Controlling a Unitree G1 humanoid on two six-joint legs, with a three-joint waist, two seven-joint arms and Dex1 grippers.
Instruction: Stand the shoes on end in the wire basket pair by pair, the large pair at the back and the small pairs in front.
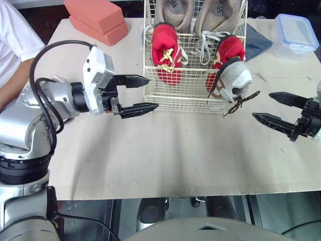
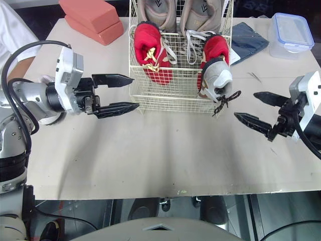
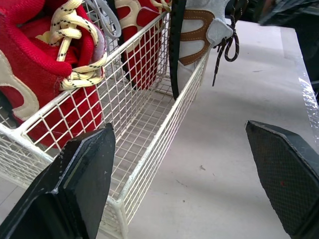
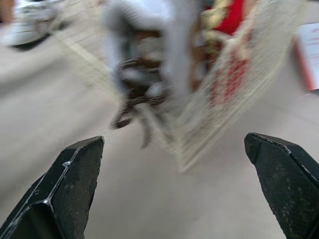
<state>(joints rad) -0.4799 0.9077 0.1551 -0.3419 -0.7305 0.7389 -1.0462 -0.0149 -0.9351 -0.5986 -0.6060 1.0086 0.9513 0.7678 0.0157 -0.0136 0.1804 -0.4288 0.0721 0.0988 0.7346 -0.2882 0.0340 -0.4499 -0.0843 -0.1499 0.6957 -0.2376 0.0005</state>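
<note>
**Pale table, shoes upright in the basket, both claws open**

A pale table fills the scene, and a white wire basket stands at its far middle. Two large beige shoes stand on end along the back of the basket. In front of them are two red shoes, also on end. One red shoe, with cream laces, is on the left side, and the other red shoe is on the right. A grey shoe with brown trim stands at the basket's front right corner, pressed against the right-hand red one. Its dark laces hang down outside the front wire. Whether this shoe sits fully inside the basket cannot be told.

The left gripper hovers above the table at the basket's front left corner. Its fingers are spread wide, point to the right, and hold nothing. In its wrist view the basket's corner lies between the two fingers. The right gripper hangs to the right of the basket, near the dangling laces. Its fingers are also spread wide and empty, and they point left toward the grey shoe.

Two stacked pink blocks lie at the far left of the table. A folded blue cloth and a clear plastic box with a blue-rimmed lid lie at the far right. A person's white sleeve shows at the left edge.
</note>
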